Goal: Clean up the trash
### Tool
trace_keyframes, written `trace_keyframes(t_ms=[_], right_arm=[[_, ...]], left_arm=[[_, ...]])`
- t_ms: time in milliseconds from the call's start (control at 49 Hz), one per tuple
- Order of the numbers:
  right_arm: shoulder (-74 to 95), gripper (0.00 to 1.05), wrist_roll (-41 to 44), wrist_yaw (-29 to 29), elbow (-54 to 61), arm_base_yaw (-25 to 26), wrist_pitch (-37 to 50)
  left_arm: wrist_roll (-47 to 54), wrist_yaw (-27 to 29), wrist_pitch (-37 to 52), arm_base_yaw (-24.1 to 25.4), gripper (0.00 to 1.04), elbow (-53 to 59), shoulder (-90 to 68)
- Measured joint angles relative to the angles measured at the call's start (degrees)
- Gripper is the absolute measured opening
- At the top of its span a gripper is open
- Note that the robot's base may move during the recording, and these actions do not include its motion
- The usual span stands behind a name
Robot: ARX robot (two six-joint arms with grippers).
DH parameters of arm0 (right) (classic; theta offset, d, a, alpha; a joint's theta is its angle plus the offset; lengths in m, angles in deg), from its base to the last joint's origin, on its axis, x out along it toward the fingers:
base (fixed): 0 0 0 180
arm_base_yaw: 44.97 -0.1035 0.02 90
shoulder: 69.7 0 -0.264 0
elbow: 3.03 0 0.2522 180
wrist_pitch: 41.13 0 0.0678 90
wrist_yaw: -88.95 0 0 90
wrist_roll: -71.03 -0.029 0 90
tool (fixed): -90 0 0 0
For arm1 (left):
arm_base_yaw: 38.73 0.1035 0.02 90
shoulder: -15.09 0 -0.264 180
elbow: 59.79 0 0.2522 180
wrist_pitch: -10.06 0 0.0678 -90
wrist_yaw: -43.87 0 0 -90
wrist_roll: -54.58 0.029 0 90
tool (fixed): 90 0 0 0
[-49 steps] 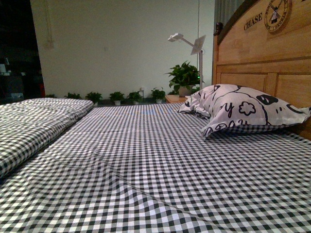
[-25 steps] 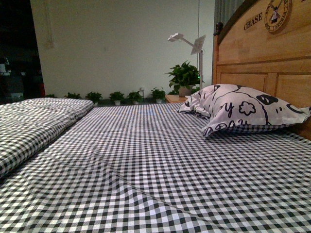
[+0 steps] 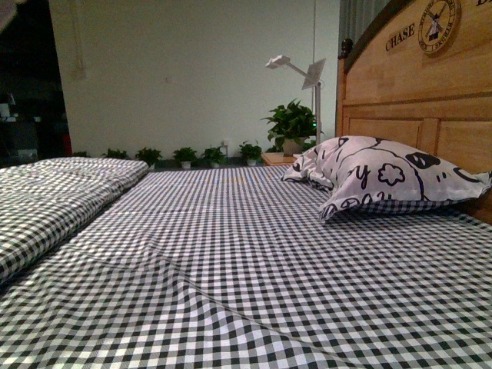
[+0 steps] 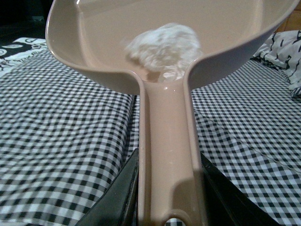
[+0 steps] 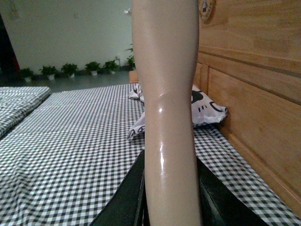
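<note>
The trash (image 4: 164,46), a small crumpled ball of white paper, lies inside the beige dustpan (image 4: 89,42), at the back of the pan where the handle joins the bowl, straight ahead of the left gripper (image 4: 167,188), whose dark jaws are clamped on either side of the dustpan's handle. The pan is raised above the checked bed sheet (image 4: 61,132) and the paper looks blurred, so it may be rolling. The step, as I judge it, is to carry the load off to wherever it is dumped; to do it well, keep the pan level or tipped slightly back toward the gripper so the ball stays against the rear wall, and move smoothly without jerks. The right gripper (image 5: 167,188) likewise has its jaws closed on a beige handle (image 5: 167,94), probably the brush, upright beyond its jaws, with the wooden headboard (image 5: 254,94) to one side and the printed pillow (image 5: 204,110) behind; hold it clear of the pan. The front view shows neither arm
</note>
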Motion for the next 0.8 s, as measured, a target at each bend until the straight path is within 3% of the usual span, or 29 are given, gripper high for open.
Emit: trace_keyframes(t_ms=[795], right_arm=[[0.00,0.21,0.00,0.00,0.00,-0.07,-0.02]], left_arm=[[-1.01,0.46,0.33,-1.46,0.29,2.60,1.38]])
